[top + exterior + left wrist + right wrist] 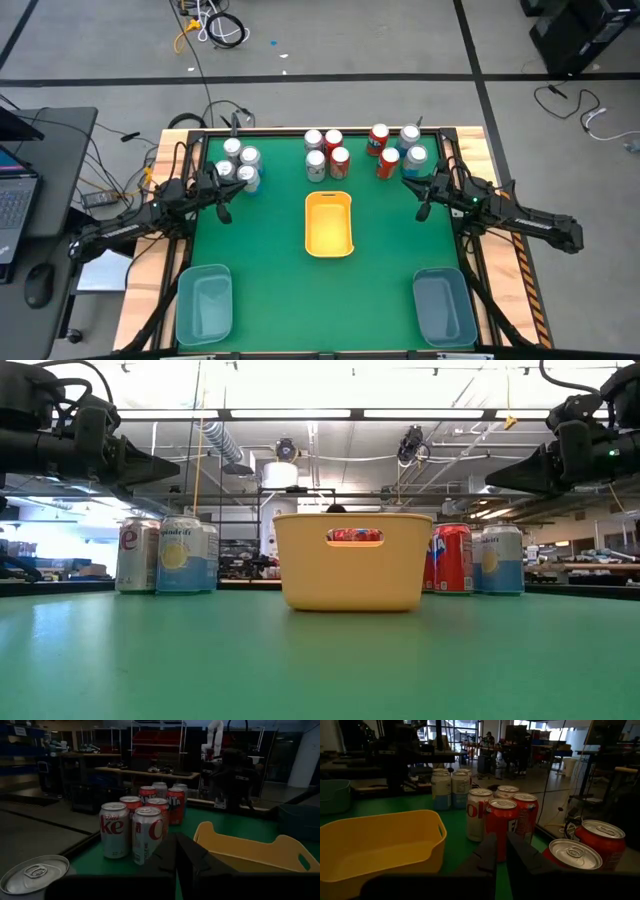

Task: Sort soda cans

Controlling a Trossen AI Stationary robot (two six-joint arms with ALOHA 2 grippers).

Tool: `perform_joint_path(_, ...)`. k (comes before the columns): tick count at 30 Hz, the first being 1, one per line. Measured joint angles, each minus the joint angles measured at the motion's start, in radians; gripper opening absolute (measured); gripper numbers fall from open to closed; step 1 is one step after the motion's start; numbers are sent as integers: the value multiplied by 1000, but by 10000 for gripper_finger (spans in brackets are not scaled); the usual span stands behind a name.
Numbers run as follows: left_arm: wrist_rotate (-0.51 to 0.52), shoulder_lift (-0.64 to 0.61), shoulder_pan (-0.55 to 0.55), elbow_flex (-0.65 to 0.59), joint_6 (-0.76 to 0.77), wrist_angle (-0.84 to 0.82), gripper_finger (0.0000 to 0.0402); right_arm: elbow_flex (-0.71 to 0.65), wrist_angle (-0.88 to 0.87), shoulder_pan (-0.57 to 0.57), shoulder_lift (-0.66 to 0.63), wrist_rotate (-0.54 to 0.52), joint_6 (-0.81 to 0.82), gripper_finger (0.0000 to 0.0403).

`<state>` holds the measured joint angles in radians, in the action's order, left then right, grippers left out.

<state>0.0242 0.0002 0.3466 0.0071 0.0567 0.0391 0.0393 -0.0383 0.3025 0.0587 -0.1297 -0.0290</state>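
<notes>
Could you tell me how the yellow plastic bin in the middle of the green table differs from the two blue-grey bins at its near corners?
The yellow plastic bin is opaque and bright, while the two blue-grey bins look translucent and dull. The yellow bin sits mid-table, just in front of the middle cluster of cans; the blue-grey bins sit at the corners farthest from the cans. All three are rectangular, open-topped and hold no cans.

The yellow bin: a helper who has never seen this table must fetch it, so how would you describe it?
Look at the green table from above: cans stand along its far edge and two blue-grey bins sit at the near corners. The yellow bin sits alone at the centre, the only yellow container, and it is empty.
</notes>
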Motion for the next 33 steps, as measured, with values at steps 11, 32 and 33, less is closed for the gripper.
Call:
perform_joint_path(11, 0, 0, 0, 0, 0, 0, 7, 0, 0, 0, 0, 0, 0, 29)
perform_joint_path(32, 0, 0, 0, 0, 0, 59, 7, 0, 325, 7, 0, 0, -4, 28)
perform_joint_path(33, 0, 0, 0, 0, 0, 67, 7, 0, 356, 6, 0, -1, -21, 29)
